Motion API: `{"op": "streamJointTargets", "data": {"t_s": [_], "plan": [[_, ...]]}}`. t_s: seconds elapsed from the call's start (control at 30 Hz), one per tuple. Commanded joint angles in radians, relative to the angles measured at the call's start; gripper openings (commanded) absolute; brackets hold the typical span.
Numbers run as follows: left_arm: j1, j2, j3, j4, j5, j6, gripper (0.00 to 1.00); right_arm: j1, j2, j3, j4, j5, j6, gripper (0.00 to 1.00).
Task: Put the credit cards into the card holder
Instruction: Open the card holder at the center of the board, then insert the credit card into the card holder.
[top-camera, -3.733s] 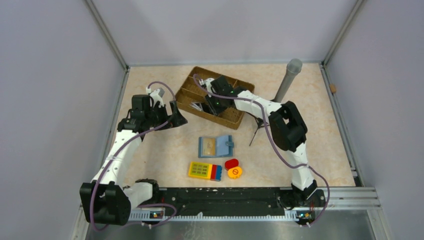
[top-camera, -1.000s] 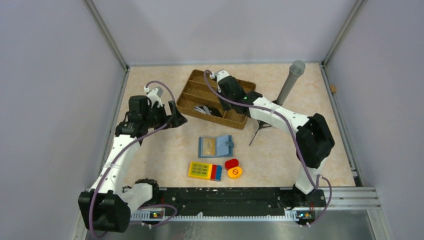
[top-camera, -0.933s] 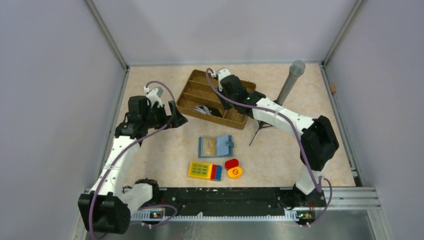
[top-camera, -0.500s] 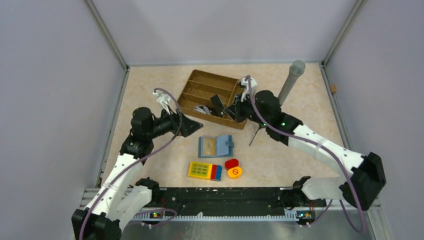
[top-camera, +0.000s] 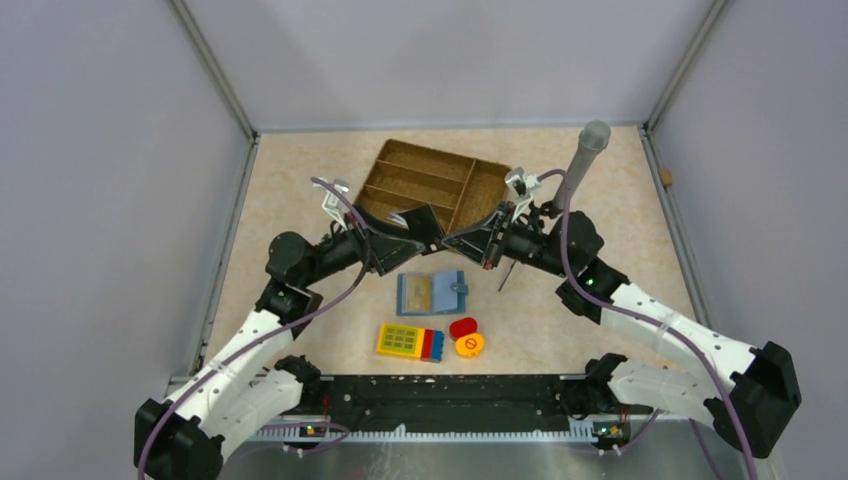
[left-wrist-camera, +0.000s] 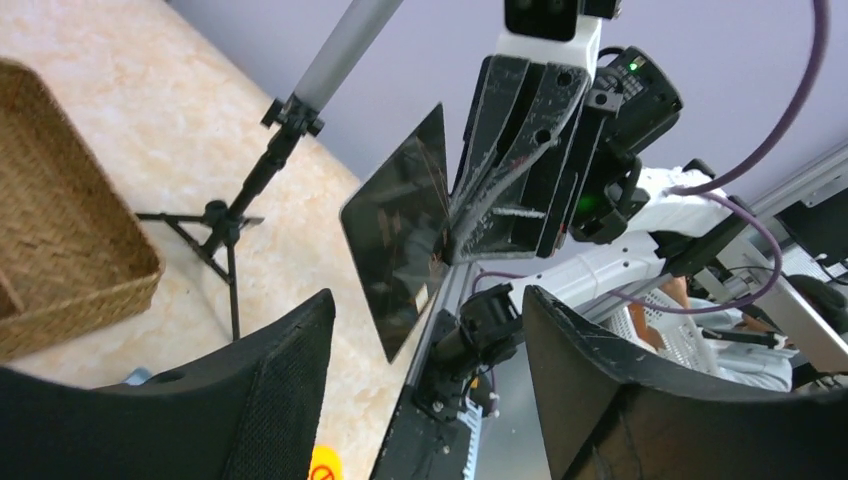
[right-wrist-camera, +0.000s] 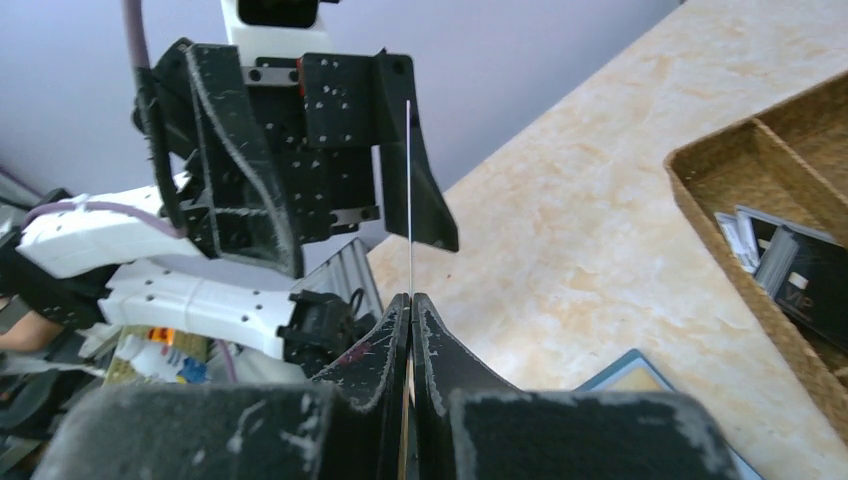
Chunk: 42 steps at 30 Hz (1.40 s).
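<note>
A handover looked to be in hand. The right gripper (right-wrist-camera: 411, 300), jaws pressed together, pinched a thin black rectangular card (left-wrist-camera: 400, 235) by one edge. The left gripper (left-wrist-camera: 428, 325) faced it, jaws spread, touching nothing. Next, it would need to close squarely on the free edge. The open teal-blue folding card holder (top-camera: 432, 293) lay on the table beneath.

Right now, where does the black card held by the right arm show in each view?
Top external: black card at centre, just in front of the wicker tray.
Left wrist: centre, tilted, pinched by the right fingers; tray far left.
Right wrist: thin edge-on line, centre; tray at right.
Shared landmark: the wicker tray.
</note>
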Motion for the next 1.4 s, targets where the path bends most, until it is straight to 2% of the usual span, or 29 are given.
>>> {"op": "streamJointTargets", "data": {"t_s": [0.0,0.03,0.13,0.27,0.3,0.4,0.43,0.5,0.6,0.7,0.77,0.9,1.03,1.27,1.37], "plan": [[-0.014,0.022,0.007,0.148,-0.014,-0.061,0.64,0.011,-0.035,-0.015,0.134,-0.087,0.053,0.0],[-0.018,0.03,0.008,0.154,-0.011,-0.069,0.6,0.011,-0.035,-0.019,0.139,-0.09,0.058,0.0],[-0.026,0.043,0.0,0.186,-0.009,-0.092,0.39,0.011,-0.034,-0.029,0.134,-0.079,0.06,0.0],[-0.026,0.026,-0.015,0.135,-0.055,-0.079,0.01,0.011,-0.033,-0.021,0.022,-0.01,0.01,0.0],[-0.026,0.018,-0.015,0.093,-0.075,-0.065,0.0,0.011,-0.036,-0.015,-0.052,0.028,-0.011,0.09],[-0.025,-0.006,0.0,-0.119,-0.154,0.02,0.0,0.012,-0.042,-0.008,-0.227,0.172,-0.081,0.57],[-0.025,-0.012,0.01,-0.24,-0.187,0.05,0.0,0.012,-0.044,-0.013,-0.275,0.223,-0.1,0.65],[-0.022,-0.013,0.034,-0.395,-0.241,0.128,0.0,0.015,-0.04,-0.024,-0.357,0.326,-0.093,0.72],[-0.011,0.039,0.096,-0.632,-0.266,0.254,0.0,0.03,-0.022,-0.044,-0.466,0.431,-0.029,0.71],[0.013,0.139,0.154,-0.79,-0.242,0.345,0.0,0.038,0.004,-0.083,-0.483,0.445,0.087,0.57],[0.03,0.208,0.179,-0.843,-0.201,0.384,0.0,0.043,0.02,-0.124,-0.447,0.418,0.15,0.52],[0.045,0.335,0.2,-0.859,-0.102,0.409,0.0,0.055,0.077,-0.207,-0.297,0.353,0.196,0.51],[0.045,0.43,0.195,-0.804,-0.021,0.4,0.0,0.056,0.164,-0.204,-0.228,0.308,0.198,0.5],[0.047,0.514,0.206,-0.833,0.008,0.421,0.0,0.063,0.266,-0.221,-0.106,0.249,0.224,0.44],[0.047,0.543,0.196,-0.821,0.016,0.414,0.0,0.074,0.289,-0.21,-0.104,0.262,0.224,0.42]]}}
